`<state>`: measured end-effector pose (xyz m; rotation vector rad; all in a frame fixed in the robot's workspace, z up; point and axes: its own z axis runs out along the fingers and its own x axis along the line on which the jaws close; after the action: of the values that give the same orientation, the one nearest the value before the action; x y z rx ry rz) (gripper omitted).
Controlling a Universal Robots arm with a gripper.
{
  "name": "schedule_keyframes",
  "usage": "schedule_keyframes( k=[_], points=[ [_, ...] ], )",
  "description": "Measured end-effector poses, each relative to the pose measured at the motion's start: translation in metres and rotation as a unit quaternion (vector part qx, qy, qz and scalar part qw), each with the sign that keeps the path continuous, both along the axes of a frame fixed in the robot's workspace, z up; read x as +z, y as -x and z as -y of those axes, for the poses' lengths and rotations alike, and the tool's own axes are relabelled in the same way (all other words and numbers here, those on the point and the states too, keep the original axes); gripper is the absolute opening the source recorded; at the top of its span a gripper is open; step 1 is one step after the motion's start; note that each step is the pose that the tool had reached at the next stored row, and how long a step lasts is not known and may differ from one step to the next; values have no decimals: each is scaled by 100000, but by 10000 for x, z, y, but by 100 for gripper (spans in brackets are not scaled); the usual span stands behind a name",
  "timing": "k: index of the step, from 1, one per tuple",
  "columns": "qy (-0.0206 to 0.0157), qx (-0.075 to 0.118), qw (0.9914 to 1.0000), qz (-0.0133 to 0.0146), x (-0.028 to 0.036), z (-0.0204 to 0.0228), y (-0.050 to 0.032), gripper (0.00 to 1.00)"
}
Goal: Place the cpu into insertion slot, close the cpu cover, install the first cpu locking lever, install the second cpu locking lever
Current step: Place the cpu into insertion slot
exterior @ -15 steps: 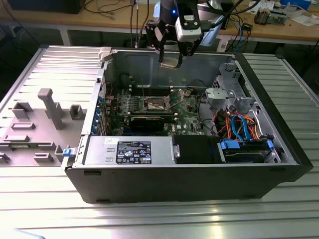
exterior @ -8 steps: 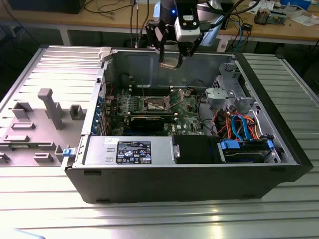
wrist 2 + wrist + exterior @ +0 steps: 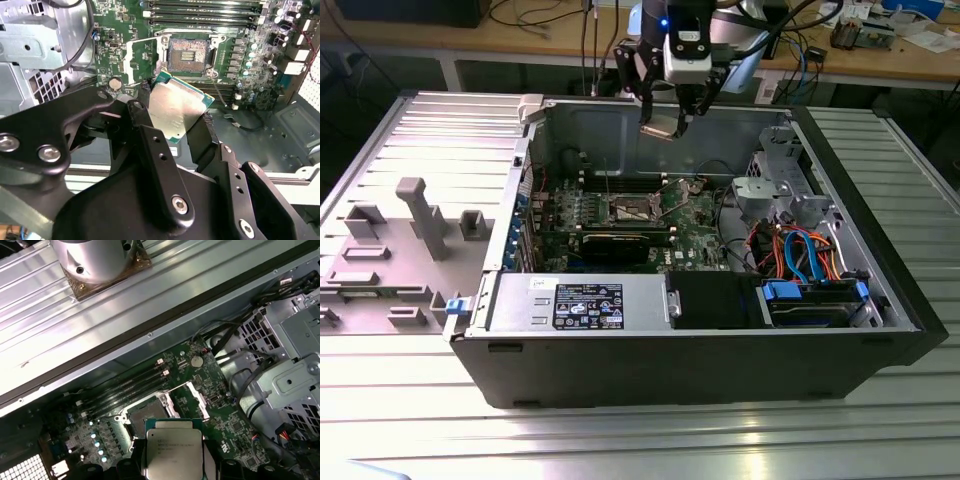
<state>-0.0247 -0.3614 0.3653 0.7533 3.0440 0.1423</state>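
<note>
Step in hand: the first one, cpu into insertion slot, not yet seated. Your gripper (image 3: 660, 124) hangs above the open computer case (image 3: 720, 350), which lies on its side on the ribbed metal counter (image 3: 420, 400). The fingers (image 3: 150, 140) are drawn in narrow and clamp the cpu (image 3: 177, 107) by two opposite edges, with the silver-grey lid facing the second wrist camera. The exterior view shows the cpu (image 3: 658, 128) well above the motherboard (image 3: 240, 60), up near the case's far wall and apart from everything below it. The insertion slot (image 3: 188, 52) lies bare, dark centre exposed, just beside the memory slots (image 3: 200, 15). The cpu cover (image 3: 142, 60) stands swung open on its hinge to one side of the socket, green board showing through its cut-out, so nothing lies over the slot. In the first wrist view the cpu (image 3: 173, 452) sits in front of the insertion slot (image 3: 145, 414) and hides part of it, with the cpu cover (image 3: 192, 399) raised alongside. In the second wrist view the chip's edges look turned at an angle to the socket rim, and it looks tipped in the exterior view. Judgement: you need to square the chip to the rim, level it, centre it over the dark field, then lower it flat and gently. A skewed or forced seat risks the socket contacts. Which corner is keyed I cannot tell.
</note>
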Motion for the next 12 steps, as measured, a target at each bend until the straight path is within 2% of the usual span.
schedule_keyframes(
  k=[6,11,12],
  points=[
    [1,-3331,99944,-1,-1,0,0,54],
    [-1,-6006,99819,-2,-2,0,0,54],
    [1,-6075,99815,1,-2,0,0,54]
  ],
)
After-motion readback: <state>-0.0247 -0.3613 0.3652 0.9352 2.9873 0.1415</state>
